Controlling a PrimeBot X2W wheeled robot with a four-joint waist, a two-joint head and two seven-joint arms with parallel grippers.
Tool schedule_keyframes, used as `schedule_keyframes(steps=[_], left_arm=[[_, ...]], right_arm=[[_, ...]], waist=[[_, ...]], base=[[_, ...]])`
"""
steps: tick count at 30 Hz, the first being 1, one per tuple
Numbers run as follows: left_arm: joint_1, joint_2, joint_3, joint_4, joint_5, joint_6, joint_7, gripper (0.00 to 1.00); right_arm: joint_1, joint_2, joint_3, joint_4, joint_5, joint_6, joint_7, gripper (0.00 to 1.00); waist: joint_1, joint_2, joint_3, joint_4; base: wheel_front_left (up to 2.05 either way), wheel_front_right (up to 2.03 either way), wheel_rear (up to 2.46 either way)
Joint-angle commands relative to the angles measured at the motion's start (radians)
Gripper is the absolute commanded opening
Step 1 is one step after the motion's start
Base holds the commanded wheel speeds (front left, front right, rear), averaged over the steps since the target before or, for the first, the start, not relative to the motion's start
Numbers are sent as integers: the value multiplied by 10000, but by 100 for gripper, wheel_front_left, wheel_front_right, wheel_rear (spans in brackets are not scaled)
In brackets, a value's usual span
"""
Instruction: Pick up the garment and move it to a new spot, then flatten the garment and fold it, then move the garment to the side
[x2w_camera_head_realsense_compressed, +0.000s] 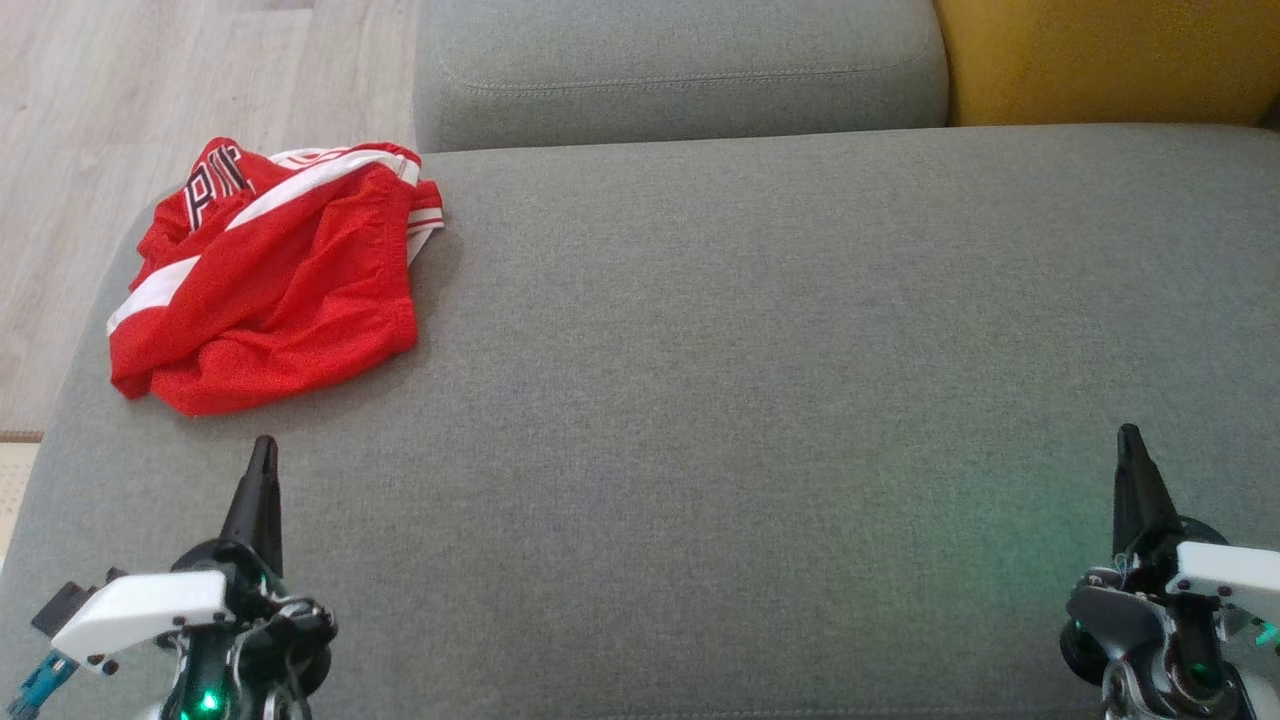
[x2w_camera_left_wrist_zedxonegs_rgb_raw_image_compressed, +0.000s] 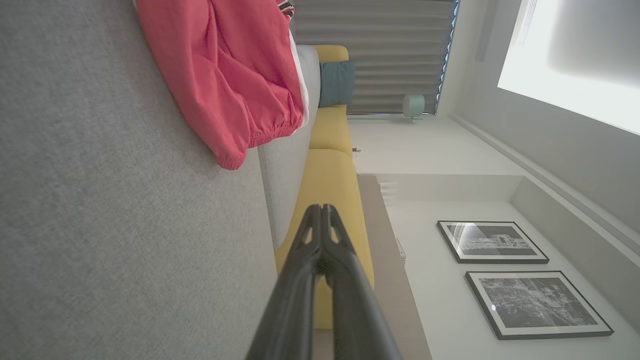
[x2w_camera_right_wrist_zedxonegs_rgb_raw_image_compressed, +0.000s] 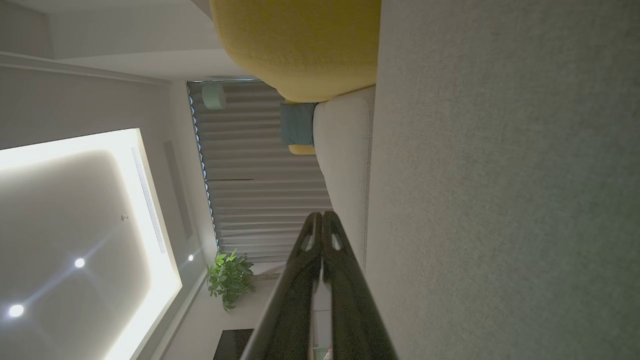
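Two claws, both clenched tight on nothing: the left gripper (x2w_camera_head_realsense_compressed: 263, 448) hangs at the lower left over the grey sofa seat (x2w_camera_head_realsense_compressed: 750, 350), and the right gripper (x2w_camera_head_realsense_compressed: 1128, 435) at the lower right, well apart from it. The garment (x2w_camera_head_realsense_compressed: 215, 190) sits in a crumpled heap at the far left corner of the seat, close to the edge, with the wood floor (x2w_camera_head_realsense_compressed: 150, 70) beyond. Only a bit of its black lettering and striped trim peeks out at the back. A plainer red piece with a white band (x2w_camera_head_realsense_compressed: 290, 290) lies across the front of the heap, and I can't tell exactly where one stops and the other starts.

So the step in hand, I reckon, is the first pickup. The left claw is the near one, just short of the heap. My advice:
- Open the jaws before going in.
- Aim past the plain red piece for the lettered fabric at the back.
- Pinch near the trim rather than grabbing a fat bunch.
- Lift straight up first so the other piece drops away, then carry it toward the bare middle of the seat.

The fabric looks thin and slippery, so a shallow pinch could let go.
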Motion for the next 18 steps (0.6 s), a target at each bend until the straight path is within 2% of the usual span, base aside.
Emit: schedule_keyframes(steps=[1, 18], left_arm=[[-547, 83, 343, -358, -47, -73, 74, 0], [-547, 83, 343, -358, -47, -73, 74, 0]], right_arm=[[-535, -47, 211, -370, -30, 77, 58, 0], [-535, -47, 211, -370, -30, 77, 58, 0]], waist=[[0, 0, 0, 0], [0, 0, 0, 0]], base=[[0, 0, 0], [0, 0, 0]])
